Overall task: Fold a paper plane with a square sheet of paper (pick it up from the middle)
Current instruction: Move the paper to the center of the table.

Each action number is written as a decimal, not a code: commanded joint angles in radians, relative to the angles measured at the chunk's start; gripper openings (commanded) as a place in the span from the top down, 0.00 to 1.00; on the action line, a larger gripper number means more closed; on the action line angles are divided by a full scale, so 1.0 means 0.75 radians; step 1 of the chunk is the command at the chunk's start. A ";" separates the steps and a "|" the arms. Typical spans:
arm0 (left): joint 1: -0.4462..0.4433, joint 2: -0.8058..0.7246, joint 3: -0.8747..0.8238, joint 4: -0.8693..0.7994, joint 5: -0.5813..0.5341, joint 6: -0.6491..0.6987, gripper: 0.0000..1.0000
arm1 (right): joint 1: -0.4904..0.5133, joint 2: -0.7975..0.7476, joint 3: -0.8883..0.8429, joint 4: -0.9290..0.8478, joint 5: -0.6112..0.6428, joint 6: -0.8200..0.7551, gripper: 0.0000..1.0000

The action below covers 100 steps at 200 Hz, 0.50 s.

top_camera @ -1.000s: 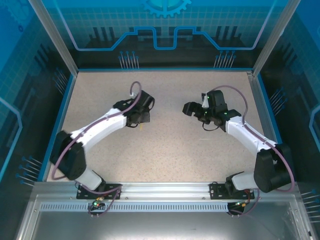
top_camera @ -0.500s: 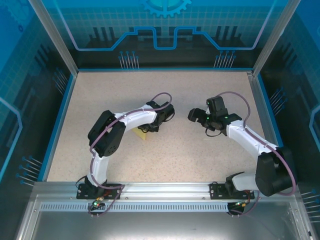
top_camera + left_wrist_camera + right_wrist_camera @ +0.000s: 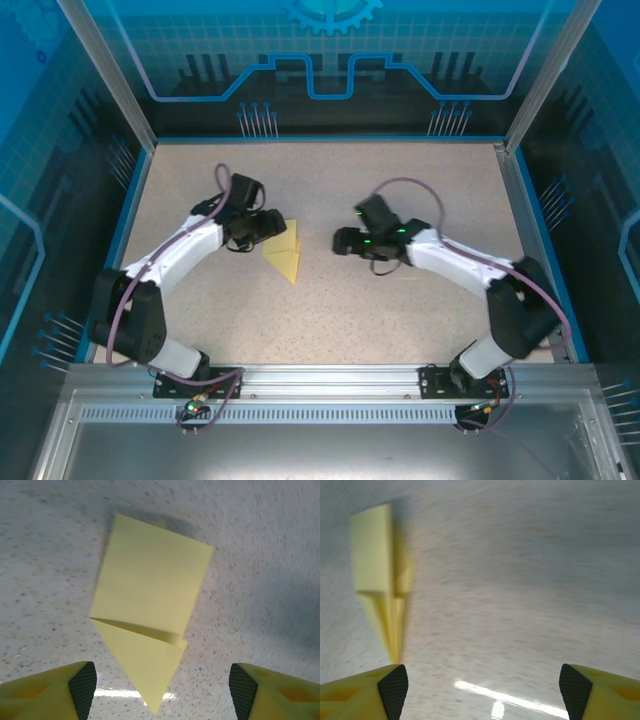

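Left wrist, closest: our left gripper [image 3: 162, 687] stands with its fingers wide apart and clamps nothing; the point of the paper plane [image 3: 150, 615] lies on the table [image 3: 270, 555] between them
Right wrist, closest: our right gripper [image 3: 485, 687] is spread just as wide and is empty; the plane sits off to its left, blurred
Where the plane lies: seen from above, it is on the table left of centre, just beside the left gripper and apart from the right one, with its point toward the arm bases
Risk, nearest: we judge that a finger coming down on the point could crumple it, or skid so light a sheet across the speckled top
Risk, middle: one flap at the cross fold seems to lift slightly; a pad catching under it could pull the crease open
Risk, farther: with the grippers facing each other across the plane, both closing in at once could knock together above it; the purple cable [image 3: 222, 180] looping off the left wrist could brush the paper on a low sweep
Room, near: bare table runs from the plane's point down to the metal rail [image 3: 330, 375]
Room, sides: each elbow sits near its blue side rim [image 3: 122, 230], so we see little swing outward
Room, far: a wide bare stretch reaches the back rim [image 3: 330, 138], which we judge the freest way to retreat
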State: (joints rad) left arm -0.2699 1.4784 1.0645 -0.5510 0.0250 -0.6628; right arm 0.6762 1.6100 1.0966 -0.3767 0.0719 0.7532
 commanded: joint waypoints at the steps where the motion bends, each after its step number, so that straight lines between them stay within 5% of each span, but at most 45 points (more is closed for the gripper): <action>1: 0.115 -0.061 -0.144 0.065 0.121 -0.087 0.23 | 0.193 0.213 0.231 -0.066 0.051 -0.002 0.22; 32: 0.262 -0.164 -0.298 0.107 0.136 -0.147 0.18 | 0.332 0.480 0.544 -0.093 0.017 0.007 0.31; 100: 0.380 -0.197 -0.411 0.149 0.216 -0.166 0.14 | 0.305 0.840 0.838 -0.145 -0.139 0.033 0.37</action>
State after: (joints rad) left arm -0.0006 1.3361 0.7738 -0.4698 0.1310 -0.7677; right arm 0.9234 2.1727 1.6577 -0.4160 0.0200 0.7704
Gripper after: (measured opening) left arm 0.862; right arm 0.645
